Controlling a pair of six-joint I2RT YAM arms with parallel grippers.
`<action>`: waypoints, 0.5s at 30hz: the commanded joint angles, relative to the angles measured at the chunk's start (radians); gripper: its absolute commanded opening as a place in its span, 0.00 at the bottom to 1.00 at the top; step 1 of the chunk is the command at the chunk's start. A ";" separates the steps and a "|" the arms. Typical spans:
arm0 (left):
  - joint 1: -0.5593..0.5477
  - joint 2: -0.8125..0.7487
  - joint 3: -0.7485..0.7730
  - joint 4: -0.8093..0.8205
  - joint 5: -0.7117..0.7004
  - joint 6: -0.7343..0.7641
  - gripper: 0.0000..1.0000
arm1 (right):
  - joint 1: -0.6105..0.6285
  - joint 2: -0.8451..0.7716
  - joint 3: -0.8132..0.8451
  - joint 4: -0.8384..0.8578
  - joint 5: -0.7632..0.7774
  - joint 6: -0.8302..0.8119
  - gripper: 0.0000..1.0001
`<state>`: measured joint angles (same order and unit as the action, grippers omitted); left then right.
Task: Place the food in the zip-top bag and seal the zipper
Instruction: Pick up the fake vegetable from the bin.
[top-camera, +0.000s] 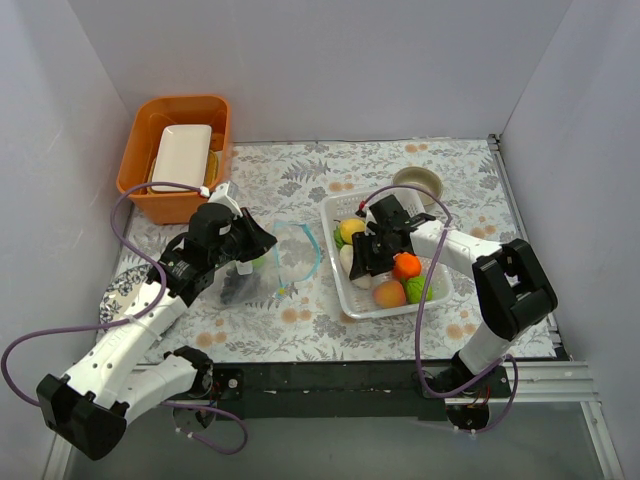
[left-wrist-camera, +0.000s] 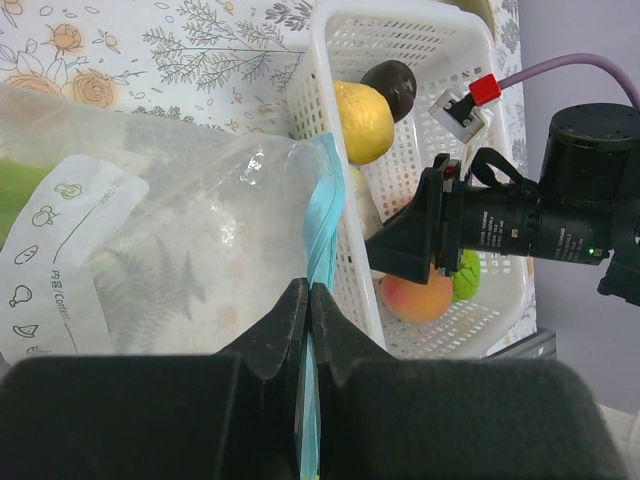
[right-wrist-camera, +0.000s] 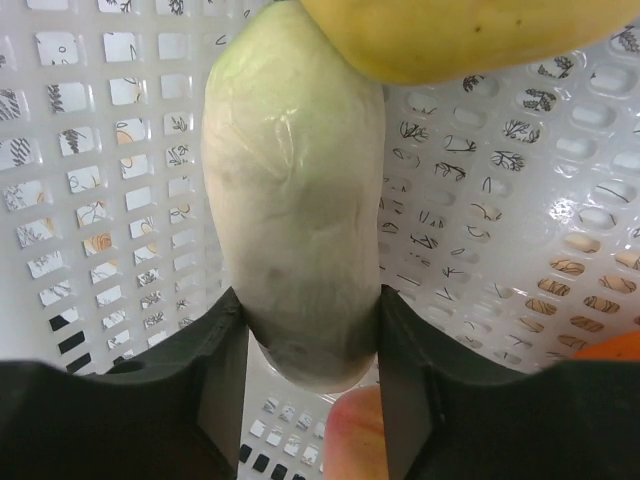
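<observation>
Loading is the step in hand, by my read. On the floral table (top-camera: 300, 165) the white basket (top-camera: 335, 205) sits just beside the zip-top bag (top-camera: 290, 255), at its 3 o'clock, w/ most of the food not yet moved over. The bag lies near table centre, mouth toward 3 o'clock. A dark piece (top-camera: 240, 287) and a bit of green show at its 8 o'clock end, prob. inside, so it looks partly filled. Jaws of the left gripper (left-wrist-camera: 308, 300) are closed tight, no gap, pinching the bag's mouth edge on the zipper (left-wrist-camera: 322, 210). Over at the basket's 9 o'clock side the right gripper (right-wrist-camera: 310, 330) is down inside, jaws parted just to the width of the white oblong (right-wrist-camera: 290, 200) and clamped on its near end, both pads touching. The lemon (left-wrist-camera: 362, 120) rests against the oblong's far end, plum (left-wrist-camera: 390, 85) beyond it. The orange (top-camera: 406, 266), peach (left-wrist-camera: 418, 298) and green piece (top-camera: 417, 290) sit toward the basket's 5 o'clock. Next move, prob.: lift the oblong clear of the lemon and basket wall, carry it toward 9 o'clock, and release thru the mouth. That needs the mouth gaping. The left wrist view shows the strip edge-on, so I can't tell how wide it stands. Sealing comes last.
</observation>
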<state>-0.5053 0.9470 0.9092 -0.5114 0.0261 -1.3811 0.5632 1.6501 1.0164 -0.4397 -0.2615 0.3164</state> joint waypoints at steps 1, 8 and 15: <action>0.004 -0.013 0.002 -0.001 0.000 0.004 0.00 | 0.001 -0.006 0.005 0.038 -0.016 0.024 0.38; 0.005 -0.019 0.007 -0.018 -0.014 0.017 0.00 | 0.001 -0.073 0.036 0.039 -0.041 0.043 0.27; 0.005 -0.014 0.000 -0.004 -0.009 0.014 0.00 | 0.001 -0.127 0.063 0.006 -0.053 0.039 0.24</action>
<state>-0.5053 0.9470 0.9092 -0.5156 0.0254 -1.3762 0.5629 1.5768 1.0286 -0.4213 -0.2882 0.3496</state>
